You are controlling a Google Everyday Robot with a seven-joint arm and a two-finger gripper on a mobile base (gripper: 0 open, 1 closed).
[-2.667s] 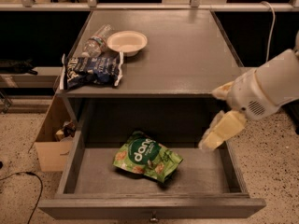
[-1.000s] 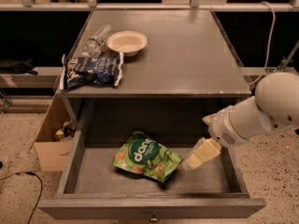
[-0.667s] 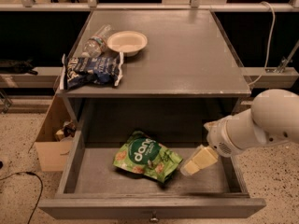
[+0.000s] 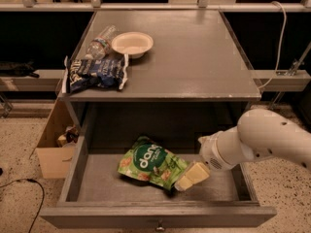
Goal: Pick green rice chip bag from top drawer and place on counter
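The green rice chip bag [image 4: 151, 166] lies flat on the floor of the open top drawer [image 4: 97, 186], near its middle. My gripper [image 4: 190, 176], with pale yellow fingers, reaches into the drawer from the right on the white arm [image 4: 262, 142]. Its tip is at the bag's right edge, touching or just above it. The counter [image 4: 194, 57] is the grey top above the drawer.
On the counter's left side lie a dark blue and white snack bag [image 4: 95, 74], a clear plastic bottle [image 4: 100, 41] and a pale bowl [image 4: 132, 43]. A cardboard box [image 4: 54, 144] stands on the floor left of the cabinet. A cable [image 4: 280, 38] hangs at the right.
My gripper has moved down and left inside the drawer, from well right of the green bag to its right edge. The bag has not moved.
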